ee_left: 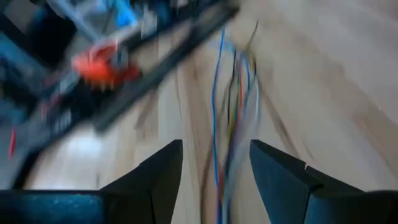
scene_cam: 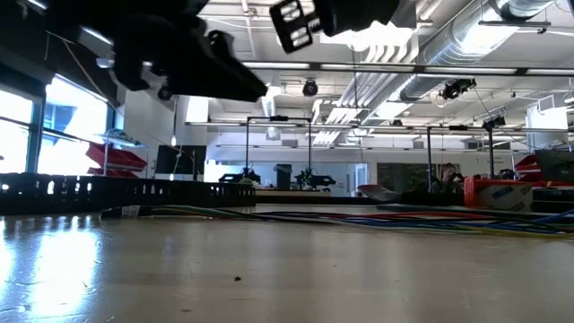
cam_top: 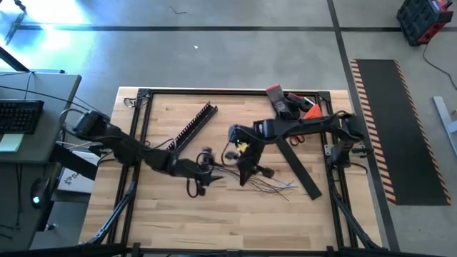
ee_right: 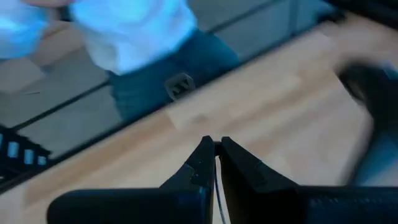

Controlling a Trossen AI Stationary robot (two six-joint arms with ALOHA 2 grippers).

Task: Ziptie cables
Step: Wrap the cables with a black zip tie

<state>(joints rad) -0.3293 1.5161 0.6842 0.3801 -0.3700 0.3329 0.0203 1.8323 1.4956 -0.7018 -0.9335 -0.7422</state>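
The cables [cam_top: 268, 184] lie flat on the wooden counter [cam_top: 171, 221], a thin bundle running from under both arms and fanning into loose white, blue and coloured ends on the far side of the right pincer [cam_top: 243, 173] from the left arm. In the left wrist view the strands [ee_left: 231, 118] run straight ahead beyond the gap of the left pincer [ee_left: 216, 163], whose fingers [ee_left: 163, 169] are part open with the wires on the table well below them, not yet squeezed. The right pincer [ee_right: 215, 155] is pressed together; a thin pale strand seems to run between its tips, though whether that is a wire or a tie cannot be told from here. A flat black strip [cam_top: 300, 171] lies just beyond the right pincer, and a slotted black duct [cam_top: 191, 127] sits well off to the left arm's far side.

The step in hand looks like passing the thin strand from the right pincer to the left. To do it well, the left pincer should meet the right pincer's tips above the table and close on the thin strand there. The right pincer ought to hold its pinch steady and keep the bundle lightly taut, not lifted so high that the thin wires slip out.
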